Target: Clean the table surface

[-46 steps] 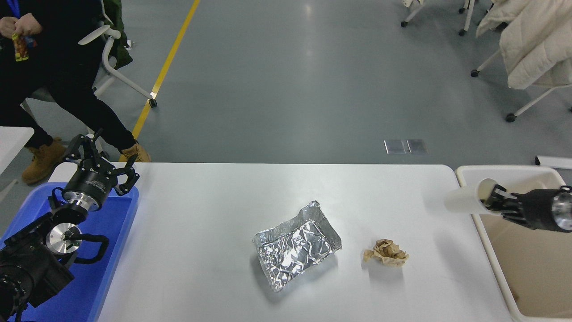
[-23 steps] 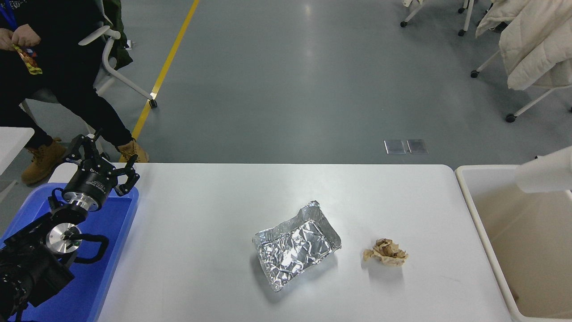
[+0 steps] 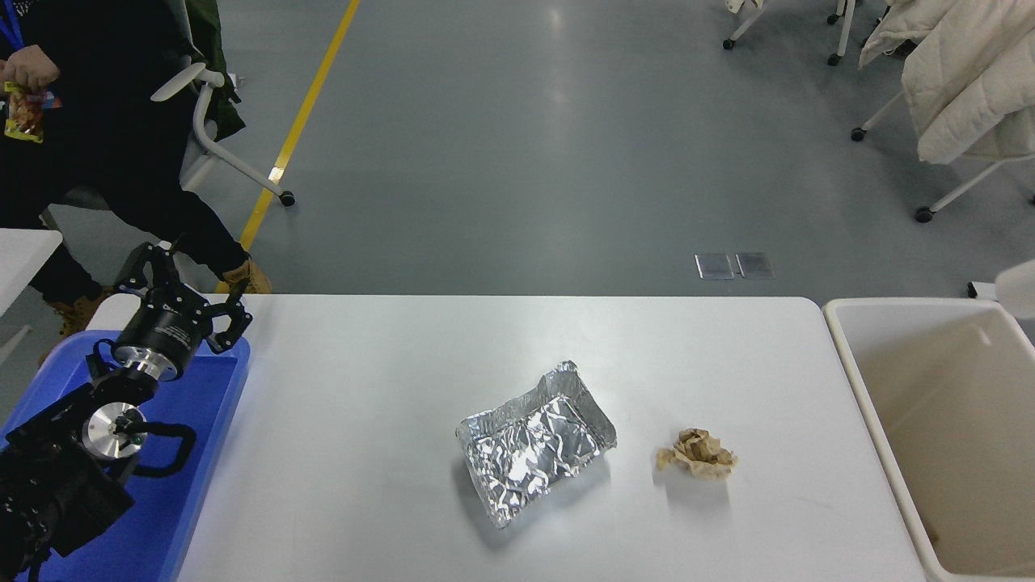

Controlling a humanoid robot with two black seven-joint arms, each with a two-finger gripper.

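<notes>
Head view: the white cup (image 3: pixel 1020 289) has moved further toward the right edge than 0.5 s ago, above the beige bin (image 3: pixel 877 420); the right gripper is out of view. The table surface (image 3: pixel 364 453) carries 1 foil tray (image 3: pixel 534 440) and 1 crumpled paper (image 3: pixel 697 454). The left gripper (image 3: pixel 184 291), spread, hangs over the blue tray (image 3: pixel 182 493).

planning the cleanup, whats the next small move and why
Probably lower the white cup into the beige bin and let go, to free the right gripper, now out of view, for the crumpled brown paper. It lies closest to the beige bin, and it and the foil tray are the litter left on the table surface.
</notes>
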